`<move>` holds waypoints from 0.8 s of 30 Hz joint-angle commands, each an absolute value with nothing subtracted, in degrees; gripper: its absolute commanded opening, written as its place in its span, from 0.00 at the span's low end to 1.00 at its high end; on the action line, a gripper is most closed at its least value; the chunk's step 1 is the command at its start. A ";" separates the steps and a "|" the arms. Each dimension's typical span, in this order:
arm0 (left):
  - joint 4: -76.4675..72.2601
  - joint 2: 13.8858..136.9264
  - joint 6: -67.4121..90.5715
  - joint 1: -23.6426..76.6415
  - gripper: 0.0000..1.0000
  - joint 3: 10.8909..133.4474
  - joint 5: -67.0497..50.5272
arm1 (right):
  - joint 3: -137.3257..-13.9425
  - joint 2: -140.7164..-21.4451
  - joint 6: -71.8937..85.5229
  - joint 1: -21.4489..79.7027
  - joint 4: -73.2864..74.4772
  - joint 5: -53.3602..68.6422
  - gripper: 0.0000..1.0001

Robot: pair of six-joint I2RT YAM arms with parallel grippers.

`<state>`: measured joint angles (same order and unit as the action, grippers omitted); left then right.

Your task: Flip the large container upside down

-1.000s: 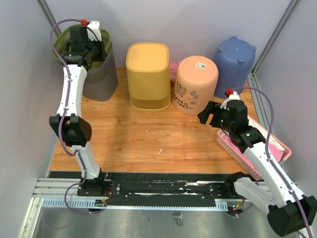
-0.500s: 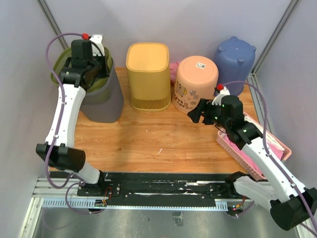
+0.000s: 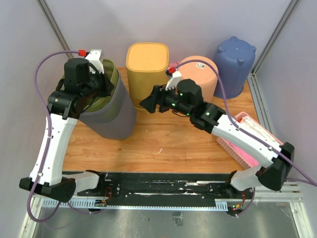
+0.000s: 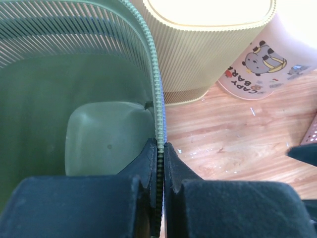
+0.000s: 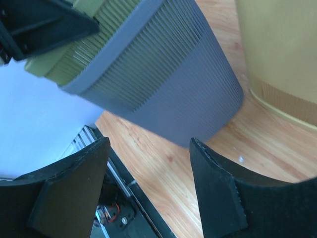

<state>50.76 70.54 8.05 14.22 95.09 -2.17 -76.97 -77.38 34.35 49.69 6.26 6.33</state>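
Observation:
The large container (image 3: 113,113) is a grey ribbed bin with an olive-green liner. It stands at the left of the table, tilted with its mouth toward the back left. My left gripper (image 3: 101,79) is shut on its green rim (image 4: 154,74), one finger inside and one outside (image 4: 159,148). My right gripper (image 3: 148,104) is open and empty, just right of the bin's wall. In the right wrist view the grey wall (image 5: 163,74) lies above the open gripper (image 5: 149,144), which is not touching it.
A yellow ribbed bin (image 3: 147,74) stands at the back middle. A peach bin (image 3: 200,82) and a blue bin (image 3: 235,62) stand upside down to its right. A pink basket (image 3: 260,141) lies at the right edge. Walls close in the left, back and right.
My left gripper has drawn the bin forward and to the right and tilted it. My right arm has swung left from the pink basket to beside the bin.

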 commanded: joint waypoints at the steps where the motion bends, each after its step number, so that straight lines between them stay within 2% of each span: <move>1: 49.29 66.98 10.98 14.41 0.00 99.73 -5.96 | -84.13 -83.71 36.39 53.09 1.63 1.29 0.67; 14: 49.74 64.91 10.11 14.41 0.00 98.75 -8.60 | -103.15 -99.82 37.91 55.05 5.17 0.26 0.66; 24: 49.61 64.55 9.60 14.41 0.00 99.19 -12.40 | -108.34 -104.84 35.31 56.73 10.05 -1.40 0.66</move>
<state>56.10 66.83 9.91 14.04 97.49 -7.55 -105.69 -103.46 37.08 55.11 6.87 0.58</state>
